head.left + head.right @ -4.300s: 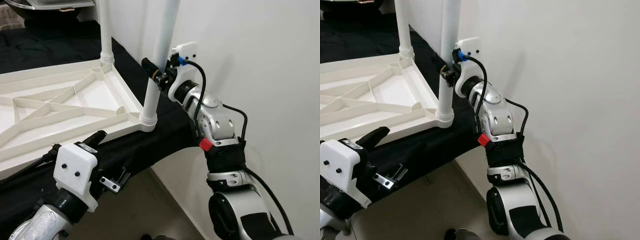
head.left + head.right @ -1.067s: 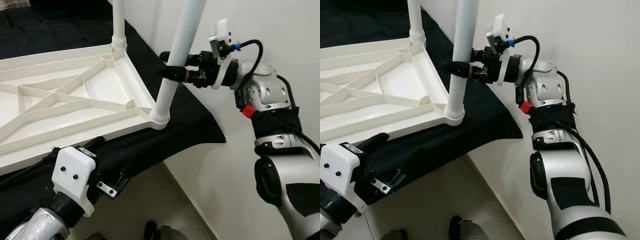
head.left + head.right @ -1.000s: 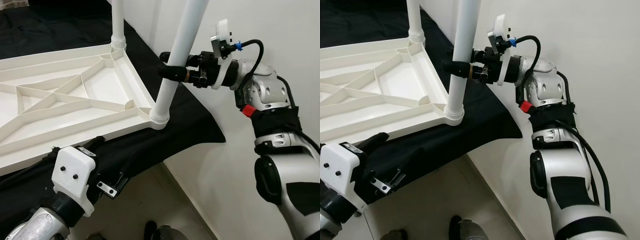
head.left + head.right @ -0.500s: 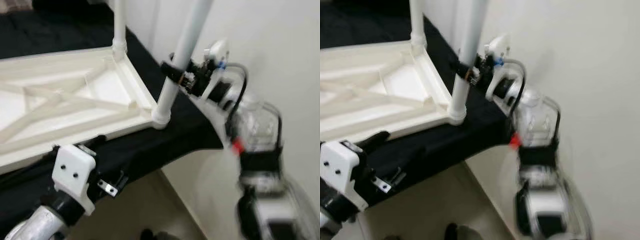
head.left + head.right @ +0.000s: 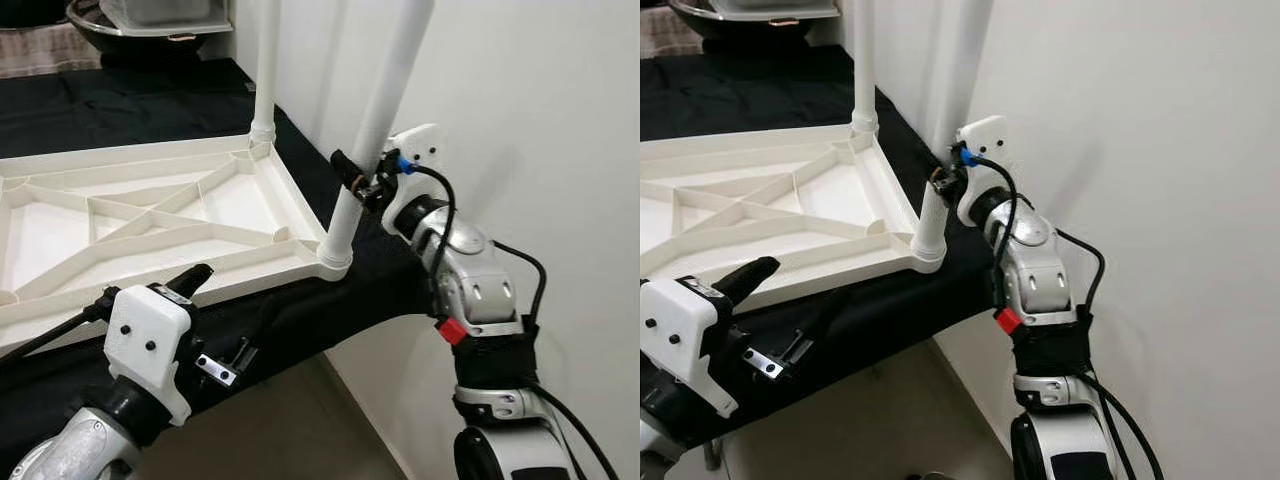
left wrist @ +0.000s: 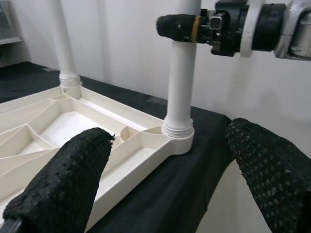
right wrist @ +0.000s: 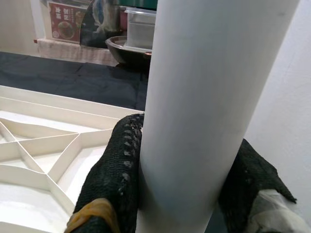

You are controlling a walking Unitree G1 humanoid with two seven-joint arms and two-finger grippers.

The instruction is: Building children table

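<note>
The white table top [image 5: 150,215] lies upside down on a black cloth, its ribbed underside facing up. A white leg [image 5: 378,120] stands slightly tilted in the near right corner socket [image 5: 335,262]. My right gripper [image 5: 355,178] is shut on this leg a little above the socket; in the right wrist view its black fingers [image 7: 119,167] press both sides of the leg [image 7: 204,97]. A second leg [image 5: 265,70] stands in the far corner. My left gripper [image 6: 170,141] hovers open at the table's near edge, facing the gripped leg without touching it.
The black cloth [image 5: 330,310] covers a low surface that ends just beyond the table corner. A white wall [image 5: 540,120] stands close on the right. A dark bowl and a clear container [image 5: 150,12] sit at the back. Beige floor [image 5: 300,430] lies below.
The camera has shifted. My right arm has swung from reaching in sideways to coming up from below, its gripper still shut on the leg. The left gripper has stayed put.
</note>
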